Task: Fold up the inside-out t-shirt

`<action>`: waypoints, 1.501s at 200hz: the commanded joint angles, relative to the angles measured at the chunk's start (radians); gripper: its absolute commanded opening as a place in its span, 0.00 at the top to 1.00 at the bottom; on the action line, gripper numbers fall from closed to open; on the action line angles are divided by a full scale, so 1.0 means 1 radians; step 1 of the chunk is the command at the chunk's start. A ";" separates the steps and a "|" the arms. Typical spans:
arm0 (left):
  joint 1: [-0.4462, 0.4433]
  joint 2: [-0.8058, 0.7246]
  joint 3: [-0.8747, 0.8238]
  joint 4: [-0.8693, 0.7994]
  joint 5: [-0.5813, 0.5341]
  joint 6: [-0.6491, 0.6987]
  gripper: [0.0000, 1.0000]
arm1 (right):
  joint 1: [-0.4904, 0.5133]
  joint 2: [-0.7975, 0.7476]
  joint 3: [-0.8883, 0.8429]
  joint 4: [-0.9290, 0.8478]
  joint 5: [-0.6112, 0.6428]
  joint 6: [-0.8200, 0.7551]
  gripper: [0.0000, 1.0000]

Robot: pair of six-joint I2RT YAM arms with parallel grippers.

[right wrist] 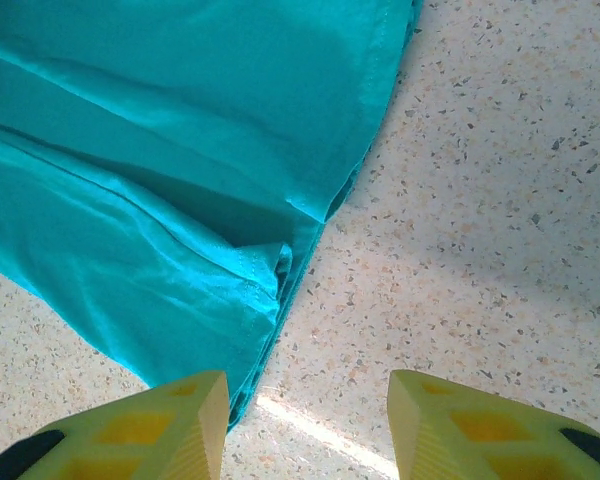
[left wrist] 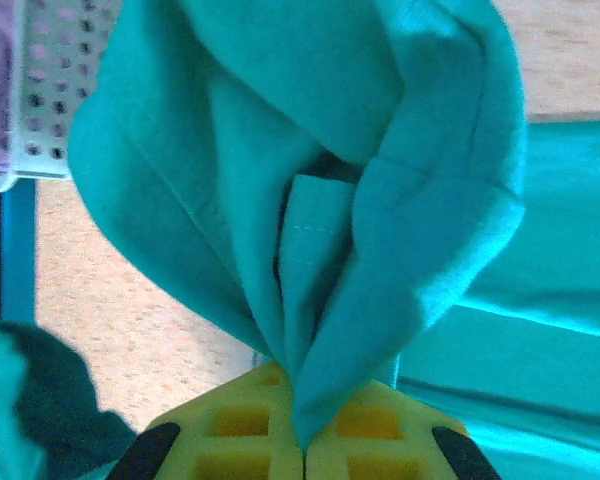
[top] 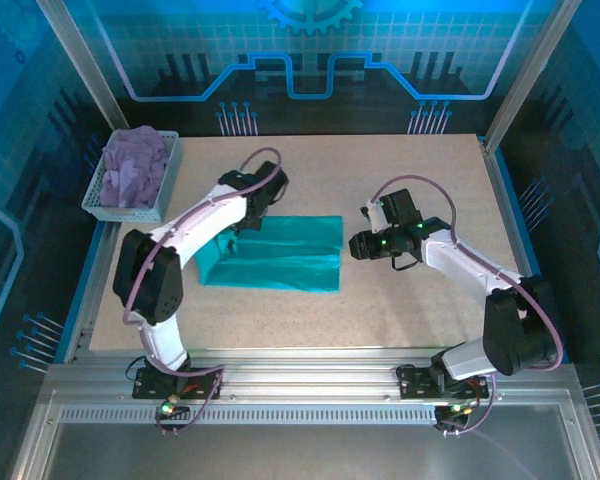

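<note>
Left gripper [left wrist: 302, 440] clenches the bunched teal t-shirt [top: 290, 255]; right gripper [right wrist: 308, 415] stands released at its three o'clock edge; one-sided pulling may skew the fold.

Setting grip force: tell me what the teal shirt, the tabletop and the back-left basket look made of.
T-shirt: soft knit cloth, matte with slight sheen; it drapes in folds and shows stitched hems.
Tabletop: hard, smooth, beige with dark speckles, perhaps laminate or stone-look composite.
Basket: probably rigid pale plastic, its walls perforated with holes.
</note>
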 commanded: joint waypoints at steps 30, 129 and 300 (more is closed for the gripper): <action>-0.174 0.173 0.244 -0.137 0.192 -0.108 1.00 | -0.018 -0.019 -0.013 -0.032 0.020 0.007 0.54; -0.210 0.088 0.096 0.388 0.788 -0.204 0.42 | -0.091 -0.104 -0.122 0.035 0.028 0.077 0.49; -0.064 -0.110 -0.447 0.749 0.970 -0.183 0.23 | 0.022 0.098 0.064 0.073 0.043 0.060 0.45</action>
